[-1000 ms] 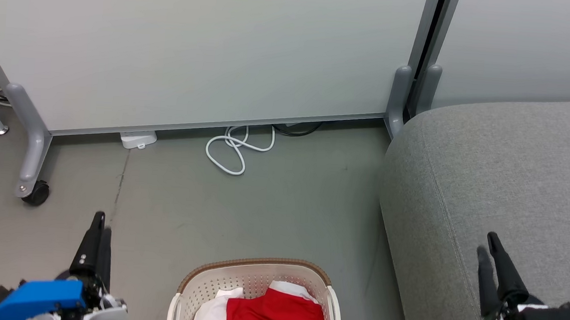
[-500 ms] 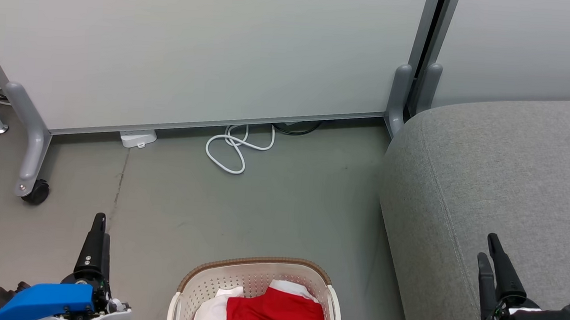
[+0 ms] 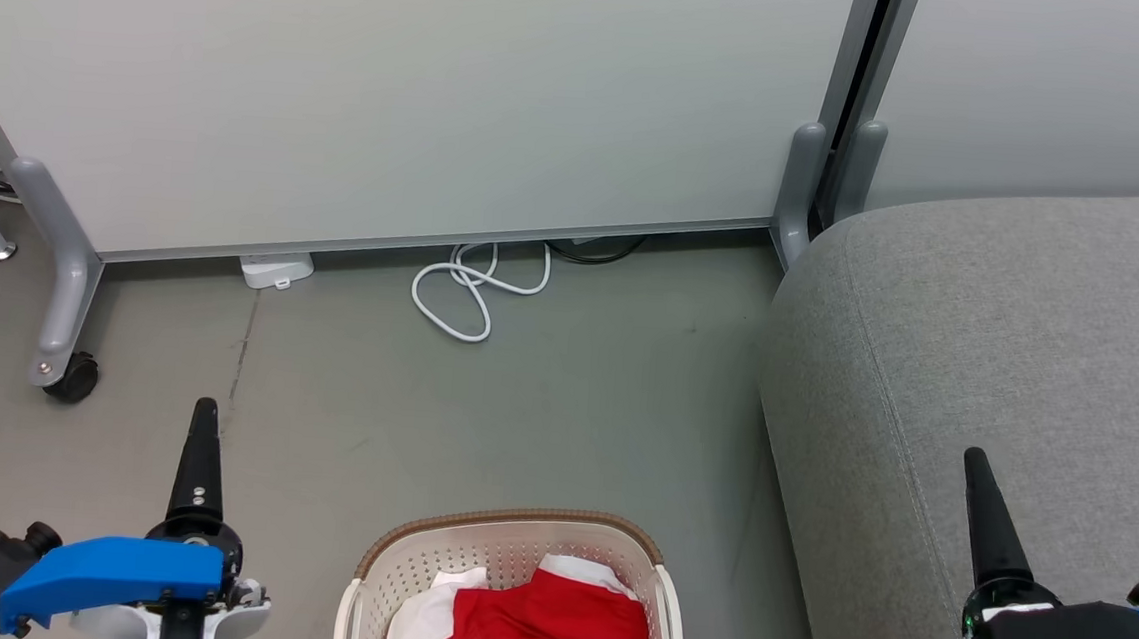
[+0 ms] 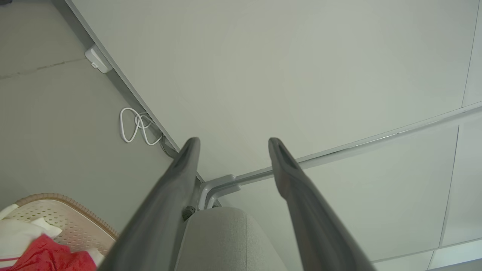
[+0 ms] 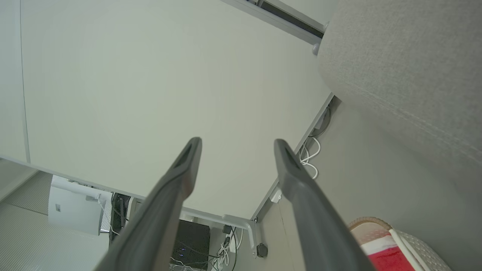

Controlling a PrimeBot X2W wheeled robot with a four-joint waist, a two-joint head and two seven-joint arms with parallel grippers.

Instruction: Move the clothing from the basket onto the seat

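The red and white clothing (image 3: pixel 528 625) lies bunched in the cream basket (image 3: pixel 366 571) on the floor at the bottom middle of the head view. To its right stands the light-grey seat (image 3: pixel 1010 330). My left gripper (image 3: pixel 204 414) hovers over the floor left of the basket; in the left wrist view its fingers (image 4: pixel 180 169) stand apart with nothing between them. My right gripper (image 3: pixel 975 463) hangs above the seat's front, open and empty in the right wrist view (image 5: pixel 236 145). The basket (image 4: pixel 56 218) and clothing (image 4: pixel 41 256) also show at the left wrist view's lower left.
A pale partition panel (image 3: pixel 395 97) on grey feet with a caster (image 3: pixel 72 377) stands behind. A coiled white cable (image 3: pixel 466 292) and a white adapter (image 3: pixel 275 269) lie on the grey floor along its base.
Both grippers have gone from partly to fully open and turned edge-on to the head camera. The head view has shifted slightly.
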